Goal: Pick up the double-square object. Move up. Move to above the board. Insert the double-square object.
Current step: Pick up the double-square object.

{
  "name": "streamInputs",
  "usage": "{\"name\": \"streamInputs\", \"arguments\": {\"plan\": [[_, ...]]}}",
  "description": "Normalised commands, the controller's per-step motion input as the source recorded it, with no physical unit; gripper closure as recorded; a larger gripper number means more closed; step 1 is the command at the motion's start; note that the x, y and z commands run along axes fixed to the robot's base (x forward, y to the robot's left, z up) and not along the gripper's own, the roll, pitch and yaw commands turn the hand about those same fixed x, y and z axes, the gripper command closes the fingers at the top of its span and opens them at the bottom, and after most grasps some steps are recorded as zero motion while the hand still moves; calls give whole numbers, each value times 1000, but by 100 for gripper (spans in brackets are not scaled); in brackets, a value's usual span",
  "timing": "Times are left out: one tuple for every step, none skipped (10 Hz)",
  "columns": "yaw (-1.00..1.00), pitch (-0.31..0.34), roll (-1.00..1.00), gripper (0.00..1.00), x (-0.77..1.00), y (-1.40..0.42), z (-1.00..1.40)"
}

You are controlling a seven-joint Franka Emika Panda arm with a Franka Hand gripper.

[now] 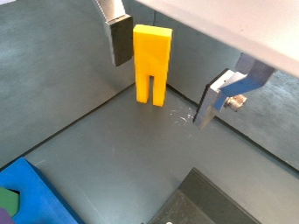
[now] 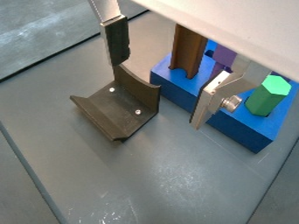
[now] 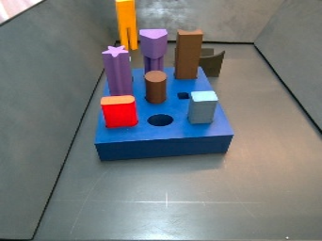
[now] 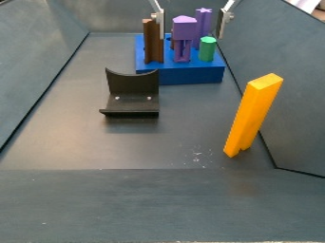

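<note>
The double-square object (image 1: 152, 61) is a tall orange-yellow block that stands upright on the grey floor near a wall corner. It also shows in both side views (image 4: 254, 114) (image 3: 126, 21). The blue board (image 3: 164, 143) lies apart from it, and shows in a side view (image 4: 191, 74) and in both wrist views (image 2: 233, 122) (image 1: 35, 197). My gripper (image 1: 163, 87) is open and empty, with the object seen beyond the gap between the fingers and not touched. It also shows in a wrist view (image 2: 159, 89). In a side view only its fingertips (image 4: 154, 8) show, above the board.
The board holds several pegs: a brown rectangular peg (image 2: 187, 52), a green one (image 2: 268, 94), purple ones (image 3: 153, 47), a red cube (image 3: 119, 111) and a grey cube (image 3: 204, 105). The dark fixture (image 4: 131, 93) stands beside the board. Grey walls (image 4: 51, 57) ring the floor.
</note>
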Motion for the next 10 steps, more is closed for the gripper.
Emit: {"name": "streamInputs", "arguments": {"plan": [[0, 0, 0, 0, -20, 0, 0], [0, 0, 29, 0, -329, 226, -83], [580, 0, 19, 0, -317, 471, -217], [709, -26, 0, 0, -320, 343, -103], [823, -60, 47, 0, -257, 200, -109], [977, -64, 69, 0, -100, 117, -140], [997, -67, 80, 0, -69, 111, -171], [891, -66, 73, 0, -180, 169, -160], [663, -74, 57, 0, -411, 289, -140], [414, -66, 33, 0, -646, 426, -106]]}}
